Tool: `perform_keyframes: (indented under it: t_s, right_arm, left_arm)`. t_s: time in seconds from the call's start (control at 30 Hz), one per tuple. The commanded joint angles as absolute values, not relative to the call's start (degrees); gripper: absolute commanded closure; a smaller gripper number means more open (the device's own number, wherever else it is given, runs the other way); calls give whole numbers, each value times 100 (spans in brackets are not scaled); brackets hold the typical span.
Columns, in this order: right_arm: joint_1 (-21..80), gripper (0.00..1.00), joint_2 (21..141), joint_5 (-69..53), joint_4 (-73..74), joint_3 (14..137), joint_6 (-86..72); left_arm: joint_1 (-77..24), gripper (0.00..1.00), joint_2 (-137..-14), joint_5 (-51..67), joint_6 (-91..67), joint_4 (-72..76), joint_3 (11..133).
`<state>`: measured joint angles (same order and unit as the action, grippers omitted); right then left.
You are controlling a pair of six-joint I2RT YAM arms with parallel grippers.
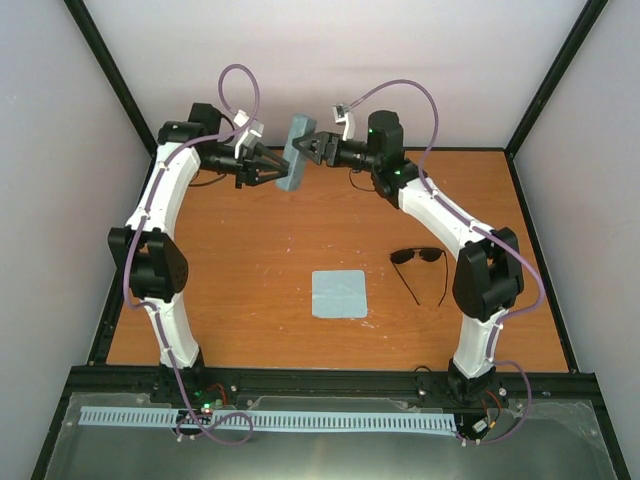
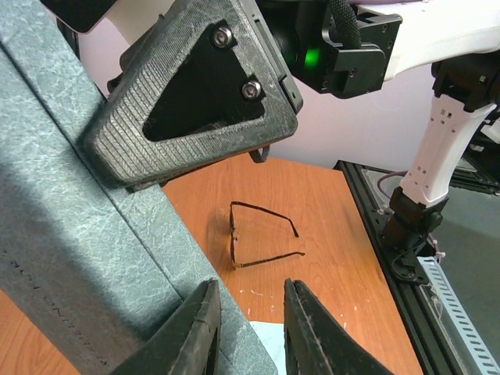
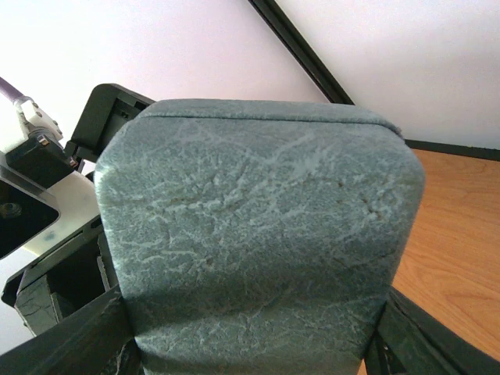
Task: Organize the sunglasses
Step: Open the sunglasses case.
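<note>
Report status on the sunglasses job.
Right end effector clamped on glasses case, aloft. Left end effector at its edge, grip unclear. Sunglasses on table, unfolded. Cloth lies apart.

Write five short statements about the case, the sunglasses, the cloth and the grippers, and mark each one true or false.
1. The right gripper holds the blue-grey case up off the table. True.
2. The sunglasses lie inside the case. False: they lie on the table's right side.
3. The sunglasses' temple arms are folded shut. False: both are spread open.
4. The pale blue cloth lies flat on the table, apart from the sunglasses. True.
5. The left gripper hangs far from the case. False: its fingers are closed on the case's edge.
</note>
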<state>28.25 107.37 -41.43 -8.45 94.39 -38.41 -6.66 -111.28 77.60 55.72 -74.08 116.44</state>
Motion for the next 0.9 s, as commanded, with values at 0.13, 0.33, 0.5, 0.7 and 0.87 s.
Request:
perform_keyframes:
  t_s: [0.13,0.33,0.5,0.7,0.87]
  right_arm:
    - [2846,97,10200,-4864,-1409,9221,-3934]
    - [2848,97,9911,-5263,-1904,8839,-4269]
    - [2861,97,9647,-5469,-2124,8621,-4438]
    - [2890,97,9401,-5642,-2187,8456,-4535]
    - [2891,97,9196,-5508,-1811,8350,-4291]
  left_arm:
    - [-689,75,-11290,7414,5774,-7322,11497]
    - [-614,75,-11333,7176,5691,-7017,11328]
    - [-557,76,-11362,7087,5654,-6890,11201]
    - [-549,76,-11388,6922,5521,-6629,11105]
    - [-545,76,-11468,6757,5470,-6555,11215]
